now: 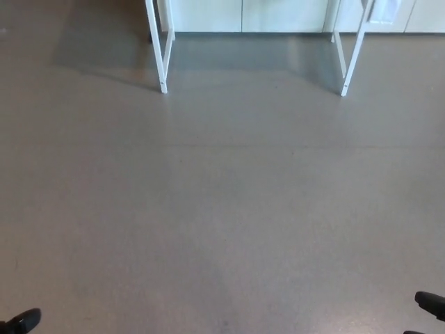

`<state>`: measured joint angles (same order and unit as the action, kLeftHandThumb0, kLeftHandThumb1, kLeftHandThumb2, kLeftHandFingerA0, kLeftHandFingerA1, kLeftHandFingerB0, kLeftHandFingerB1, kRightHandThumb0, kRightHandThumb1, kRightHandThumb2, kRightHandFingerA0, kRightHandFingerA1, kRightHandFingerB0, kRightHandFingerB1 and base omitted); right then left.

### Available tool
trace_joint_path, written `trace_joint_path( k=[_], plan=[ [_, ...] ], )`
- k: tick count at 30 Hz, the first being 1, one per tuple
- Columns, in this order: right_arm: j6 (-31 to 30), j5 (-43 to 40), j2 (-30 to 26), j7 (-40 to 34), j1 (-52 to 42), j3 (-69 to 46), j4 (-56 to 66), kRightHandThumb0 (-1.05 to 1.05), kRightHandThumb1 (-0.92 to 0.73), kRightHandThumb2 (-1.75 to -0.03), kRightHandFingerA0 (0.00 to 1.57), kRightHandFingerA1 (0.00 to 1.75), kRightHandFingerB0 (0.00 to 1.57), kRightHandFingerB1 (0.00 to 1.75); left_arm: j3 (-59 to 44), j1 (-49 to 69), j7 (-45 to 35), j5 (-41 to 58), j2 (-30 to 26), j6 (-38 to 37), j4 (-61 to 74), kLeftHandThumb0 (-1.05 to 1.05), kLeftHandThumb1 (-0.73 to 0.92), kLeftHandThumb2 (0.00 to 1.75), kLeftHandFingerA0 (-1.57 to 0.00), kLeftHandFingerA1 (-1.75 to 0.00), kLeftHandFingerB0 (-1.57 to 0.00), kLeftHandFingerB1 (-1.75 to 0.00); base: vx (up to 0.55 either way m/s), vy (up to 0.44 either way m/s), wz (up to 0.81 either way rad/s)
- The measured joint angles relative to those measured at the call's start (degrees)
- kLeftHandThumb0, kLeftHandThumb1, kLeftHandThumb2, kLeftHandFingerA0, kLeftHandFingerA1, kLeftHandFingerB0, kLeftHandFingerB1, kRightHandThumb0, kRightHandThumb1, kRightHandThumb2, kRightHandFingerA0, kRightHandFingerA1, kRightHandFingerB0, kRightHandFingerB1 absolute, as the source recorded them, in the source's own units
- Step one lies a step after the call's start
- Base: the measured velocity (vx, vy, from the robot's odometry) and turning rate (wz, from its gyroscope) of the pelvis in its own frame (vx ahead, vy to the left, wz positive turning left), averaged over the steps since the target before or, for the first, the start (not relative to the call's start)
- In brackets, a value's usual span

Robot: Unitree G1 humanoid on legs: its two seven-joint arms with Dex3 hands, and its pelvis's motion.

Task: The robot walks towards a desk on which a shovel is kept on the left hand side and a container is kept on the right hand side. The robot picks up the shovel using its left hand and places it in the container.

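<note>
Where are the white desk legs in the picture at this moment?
In the head view, the white desk legs stand at the top edge, on the grey floor, before pale cabinets.

Black, rounded left hand (22, 321) and right hand (430, 304).

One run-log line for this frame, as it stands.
phase: approach | desk legs at top | floor ahead | shovel, container: not visible | left hand, right hand: tips only, at bottom corners
</note>
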<state>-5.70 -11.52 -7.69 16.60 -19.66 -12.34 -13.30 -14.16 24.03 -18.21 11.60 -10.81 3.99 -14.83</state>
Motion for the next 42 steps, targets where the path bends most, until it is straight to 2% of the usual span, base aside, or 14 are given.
trace_joint_path(
  k=[1, 2, 3, 4, 5, 9, 15, 16, 20, 21, 23, 39, 40, 42],
  plan=[
    [0.0, 0.0, 0.0, 0.0, 0.1, 0.0, -0.1, -0.38, -0.48, -0.53, 0.58, 0.52, 0.46, 0.45, 0.0, -0.1, 0.0, 0.0, 0.0, 0.0, -0.1, -0.25, 0.51, 1.01, -0.08, -0.50, -0.08, -0.49, 0.11, 0.253, -0.27],
    [0.0, 0.0, -0.1, 0.0, 0.2, 0.0, -0.1, -0.38, -0.48, -0.54, 0.58, 0.52, 0.46, 0.45, 0.0, -0.1, 0.0, 0.0, 0.0, 0.0, -0.1, -0.25, 0.50, 1.01, -0.08, -0.50, -0.08, -0.49, 0.11, 0.341, -0.35],
    [-0.1, 0.0, 0.1, 0.0, 0.3, 0.0, -0.1, -0.45, -0.39, -0.71, 0.54, 0.59, 0.41, 0.53, -0.1, -0.1, 0.0, 0.0, -0.1, 0.0, -0.5, -0.25, 0.51, 1.01, -0.09, -0.50, -0.09, -0.49, 0.18, 0.331, 0.40],
    [0.0, 0.0, 0.2, 0.0, 0.3, 0.1, -0.1, -0.46, -0.39, -0.71, 0.54, 0.59, 0.42, 0.53, 0.1, -0.3, -0.1, 0.0, 0.1, 0.3, -0.5, -0.25, 0.51, 1.01, -0.09, -0.50, -0.09, -0.49, 0.18, 0.530, -0.36],
    [0.0, 0.0, 0.4, 0.1, 0.2, 0.5, -0.1, -0.39, -0.48, -0.54, 0.59, 0.52, 0.47, 0.45, -0.1, -0.3, 0.0, 0.0, -0.2, 0.3, -0.4, -0.25, 0.51, 1.01, -0.08, -0.50, -0.08, -0.49, 0.17, 0.442, -0.13],
    [0.0, 0.0, 0.5, 0.1, 0.1, 0.6, -0.1, -0.39, -0.49, -0.53, 0.58, 0.52, 0.46, 0.45, -0.4, -0.6, 0.0, 0.1, -0.7, 0.3, -0.1, -0.25, 0.51, 1.01, -0.09, -0.50, -0.09, -0.49, 0.15, 0.146, 0.03],
    [0.1, 0.1, 0.5, 0.2, 0.3, 0.8, 0.0, -0.39, -0.49, -0.54, 0.55, 0.52, 0.45, 0.44, -0.3, -0.2, 0.0, 0.1, -0.7, 0.4, 0.3, -0.25, 0.50, 1.00, -0.09, -0.50, -0.09, -0.49, 0.18, -0.027, 0.08],
    [0.1, 0.1, 0.5, 0.2, 0.3, 0.8, 0.0, -0.44, -0.40, -0.70, 0.50, 0.59, 0.42, 0.53, -0.3, -0.2, 0.0, 0.1, -0.7, 0.4, 0.3, -0.25, 0.50, 1.00, -0.09, -0.50, -0.09, -0.49, 0.21, -0.128, 0.09],
    [-0.1, 0.1, 0.4, 0.1, 0.2, 0.8, -0.2, -0.43, -0.41, -0.70, 0.51, 0.59, 0.40, 0.52, -0.2, 0.0, 0.0, 0.0, -0.5, 0.4, 0.5, -0.25, 0.49, 1.00, -0.09, -0.51, -0.09, -0.49, 0.22, -0.219, 0.14],
    [-0.1, 0.1, 0.1, 0.2, 0.0, 0.8, -0.1, -0.38, -0.49, -0.54, 0.56, 0.52, 0.45, 0.44, 0.1, -0.1, -0.1, 0.0, -0.3, 0.4, 0.6, -0.25, 0.49, 1.00, -0.09, -0.51, -0.09, -0.49, 0.22, -0.388, 0.48],
    [-0.1, 0.2, -0.5, 0.1, 0.3, 0.6, 0.0, -0.44, -0.41, -0.70, 0.51, 0.58, 0.41, 0.52, 0.3, -0.2, -0.1, 0.0, -0.2, 0.4, 0.7, -0.24, 0.49, 0.99, -0.10, -0.51, -0.10, -0.50, 0.22, -0.261, 0.10],
    [-0.1, 0.2, -0.6, 0.3, 0.8, 1.3, -0.2, -0.41, -0.41, -0.70, 0.53, 0.59, 0.40, 0.52, 0.0, 0.2, -0.1, 0.0, -0.6, 0.5, 0.5, -0.24, 0.49, 1.00, -0.11, -0.51, -0.10, -0.50, 0.28, 0.106, -0.14],
    [-0.1, 0.2, -0.6, 0.3, 0.6, 1.3, -0.2, -0.42, -0.41, -0.70, 0.53, 0.59, 0.40, 0.52, 0.0, 0.1, -0.1, 0.0, -0.6, 0.5, 0.4, -0.43, 0.65, 0.60, -0.27, -0.31, -0.25, -0.29, 0.31, 0.133, 0.05],
    [-0.1, 0.2, -0.5, 0.3, 0.4, 1.4, -0.2, -0.42, -0.41, -0.69, 0.52, 0.59, 0.40, 0.52, 0.0, 0.0, -0.1, 0.0, -0.6, 0.5, 0.2, -0.43, 0.65, 0.60, -0.28, -0.31, -0.25, -0.30, 0.28, 0.096, 0.04]
  ],
)
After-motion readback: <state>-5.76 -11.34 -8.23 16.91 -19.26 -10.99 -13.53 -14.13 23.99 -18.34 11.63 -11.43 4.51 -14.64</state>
